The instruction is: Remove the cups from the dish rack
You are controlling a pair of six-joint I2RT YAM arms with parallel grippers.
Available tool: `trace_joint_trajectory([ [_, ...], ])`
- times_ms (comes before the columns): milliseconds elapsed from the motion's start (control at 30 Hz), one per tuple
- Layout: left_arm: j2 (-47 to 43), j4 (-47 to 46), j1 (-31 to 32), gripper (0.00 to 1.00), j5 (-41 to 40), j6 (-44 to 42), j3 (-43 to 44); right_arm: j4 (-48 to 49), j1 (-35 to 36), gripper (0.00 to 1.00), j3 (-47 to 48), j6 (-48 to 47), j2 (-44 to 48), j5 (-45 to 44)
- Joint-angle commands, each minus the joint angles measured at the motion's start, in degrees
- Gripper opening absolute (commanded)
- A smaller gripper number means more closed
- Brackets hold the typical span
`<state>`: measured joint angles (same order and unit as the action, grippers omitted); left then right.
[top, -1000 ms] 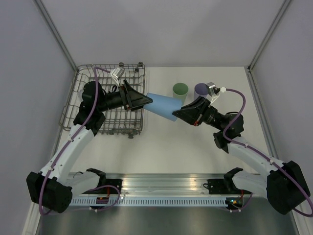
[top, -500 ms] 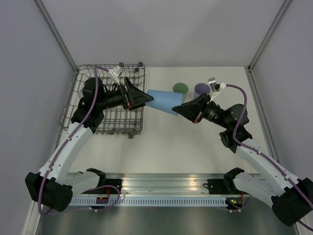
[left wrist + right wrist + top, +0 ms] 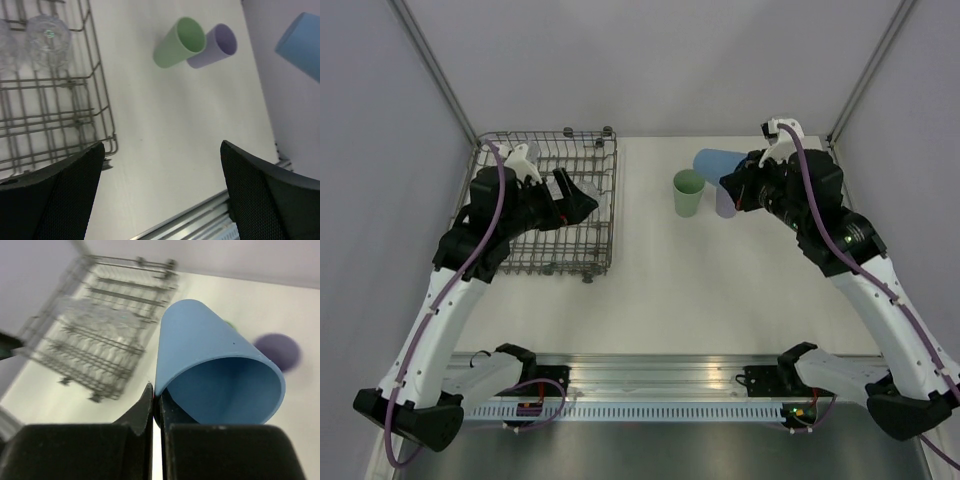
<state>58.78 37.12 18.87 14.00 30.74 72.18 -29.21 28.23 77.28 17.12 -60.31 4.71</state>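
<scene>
My left arm [image 3: 445,310] and right arm [image 3: 885,310]: white link shells, black joints and bases, purple cables [image 3: 501,195] alongside; fingers [image 3: 60,195] black, finely textured.

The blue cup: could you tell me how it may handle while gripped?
The blue cup looks like opaque plastic, so probably light. Pinched only at its rim by the right gripper, it may pivot. Tapered, it would likely roll in an arc.
</scene>
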Motion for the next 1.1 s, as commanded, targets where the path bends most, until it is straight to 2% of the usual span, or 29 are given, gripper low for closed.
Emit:
trace_joint_trajectory([
  [0, -2.26, 5.85, 0.11, 1.0, -12.48, -9.2, -0.81, -17.36, -1.67, 0.0, 8.74, -5.43, -5.68, -19.62],
  [200, -3.41, 6.47, 0.11, 1.0, -18.12, -11.93, -6.0, -24.83, -9.84, 0.0, 18.94, -6.84, -16.66, -21.58],
  [367, -3.5, 6.12, 0.11, 1.0, -21.03, -13.42, -9.42, -32.21, -13.55, 0.0, 28.7, -8.77, -28.59, -22.2],
  [600, -6.48, 3.75, 0.11, 1.0, -23.05, -14.31, -15.05, -37.93, -18.99, 0.0, 40.66, -11.85, -43.2, -16.86],
  [800, -7.9, 2.69, 0.2, 1.0, -20.86, -14.04, -16.72, -39.87, -24.0, 0.0, 43.92, -13.17, -52.0, -12.8],
  [1067, -8.07, 2.34, 0.11, 1.0, -19.45, -14.04, -17.16, -39.7, -24.62, 0.0, 43.48, -13.35, -59.2, -12.36],
])
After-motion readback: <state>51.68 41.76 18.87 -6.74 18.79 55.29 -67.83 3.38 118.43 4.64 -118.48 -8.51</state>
